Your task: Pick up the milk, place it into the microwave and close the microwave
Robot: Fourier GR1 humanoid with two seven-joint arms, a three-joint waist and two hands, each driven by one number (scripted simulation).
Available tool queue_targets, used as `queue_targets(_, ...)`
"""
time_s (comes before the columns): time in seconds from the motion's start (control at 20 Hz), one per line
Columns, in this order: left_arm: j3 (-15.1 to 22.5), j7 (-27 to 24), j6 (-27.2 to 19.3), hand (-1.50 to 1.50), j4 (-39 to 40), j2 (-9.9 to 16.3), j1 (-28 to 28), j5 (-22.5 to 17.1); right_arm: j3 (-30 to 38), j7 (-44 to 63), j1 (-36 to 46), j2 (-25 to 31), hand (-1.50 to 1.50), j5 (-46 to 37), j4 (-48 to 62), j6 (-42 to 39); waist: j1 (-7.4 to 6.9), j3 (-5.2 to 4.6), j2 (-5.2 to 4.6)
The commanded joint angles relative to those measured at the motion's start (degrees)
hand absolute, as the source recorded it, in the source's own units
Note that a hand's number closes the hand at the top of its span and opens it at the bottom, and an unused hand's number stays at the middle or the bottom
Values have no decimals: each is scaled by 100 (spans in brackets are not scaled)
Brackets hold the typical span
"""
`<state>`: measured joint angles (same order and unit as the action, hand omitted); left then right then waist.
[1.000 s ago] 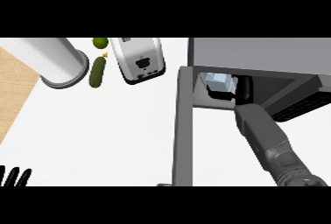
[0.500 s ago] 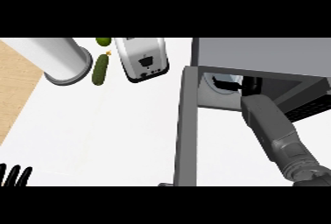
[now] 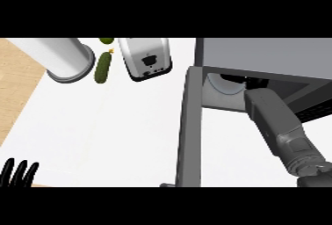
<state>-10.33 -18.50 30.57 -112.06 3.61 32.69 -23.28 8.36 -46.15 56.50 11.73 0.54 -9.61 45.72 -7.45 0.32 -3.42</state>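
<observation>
Milk is not plainly visible anywhere on the white counter (image 3: 97, 132); it may be hidden behind the right grey forearm (image 3: 276, 123), which reaches into the open cavity of the grey box-shaped microwave (image 3: 259, 57). Besides the right hand's black fingers, only a pale round turntable plate (image 3: 224, 85) shows inside. The right hand is only partly in sight within the cavity, so I cannot tell whether it grasps the milk or has let it go. The grey microwave door (image 3: 188, 132) stands wide open, edge-on toward the view. The placing step seems under way or just finished; withdrawing the arm and swinging the door shut are left. The left hand (image 3: 18, 172) rests at the lower left edge, black fingers straight and up, holding nothing.
</observation>
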Motion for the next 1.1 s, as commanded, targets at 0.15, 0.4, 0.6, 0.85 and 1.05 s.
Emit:
queue_targets(0.15, 35, 77, 104, -150, 109, 106, -107, -5, 85, -39, 224, 152, 150, -90, 142, 841, -121, -4, -51)
queue_targets(0.4, -89, -57, 71, -150, 143, 100, -173, 9, -10, 861, -423, 491, 150, -333, 918, 1792, -60, -93, -213)
queue_targets(0.6, 29, -36, 95, -150, 198, 92, -275, 131, -472, 1647, -477, 512, -150, -816, 941, 2363, -252, -73, -198)
queue_targets(0.85, 35, 69, -36, -150, 334, 116, -595, 200, -1063, 1685, 181, 125, -150, -1422, 949, 1190, -269, -15, -87)
queue_targets(1.05, -12, 21, 14, -150, 344, 142, -561, 178, -1091, 1583, 213, -30, -150, -1453, 915, 1019, -302, 7, -98)
